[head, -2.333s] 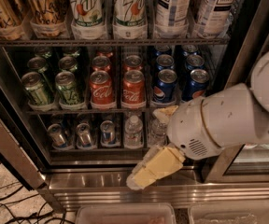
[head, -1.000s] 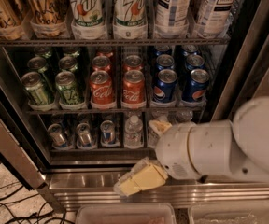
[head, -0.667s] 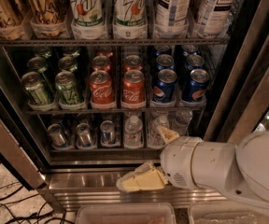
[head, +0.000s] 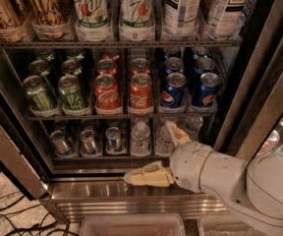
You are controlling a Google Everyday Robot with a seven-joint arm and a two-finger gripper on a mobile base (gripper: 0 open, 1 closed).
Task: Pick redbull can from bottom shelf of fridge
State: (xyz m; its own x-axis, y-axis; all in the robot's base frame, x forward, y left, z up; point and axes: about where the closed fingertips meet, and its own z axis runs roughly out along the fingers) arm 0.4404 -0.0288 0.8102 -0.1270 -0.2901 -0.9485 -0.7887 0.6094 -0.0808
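The fridge (head: 131, 194) stands open with its dark racks showing. On the bottom shelf (head: 102, 157) three slim silver-topped redbull cans (head: 88, 141) stand side by side at the left, each in a clear lane tray. Small water bottles (head: 140, 138) stand to their right. My gripper (head: 149, 151) is open and empty, in front of the bottom shelf's right half. One cream finger (head: 146, 176) points left over the steel sill. The other (head: 177, 133) points up in front of the water bottles. The gripper is right of the cans and apart from them.
The rack above holds green cans (head: 38, 92), red Coca-Cola cans (head: 107, 92) and blue Pepsi cans (head: 173, 90). Tall cans (head: 136, 9) fill the top rack. The door frame (head: 264, 82) slants at the right. Cables (head: 4, 215) lie on the floor at the left. Clear bins (head: 131, 225) sit below the sill.
My arm has dropped lower and swung in, so the wrist now sits lower right. The lower finger has moved from right of centre toward the sill's middle. The cans have not moved.
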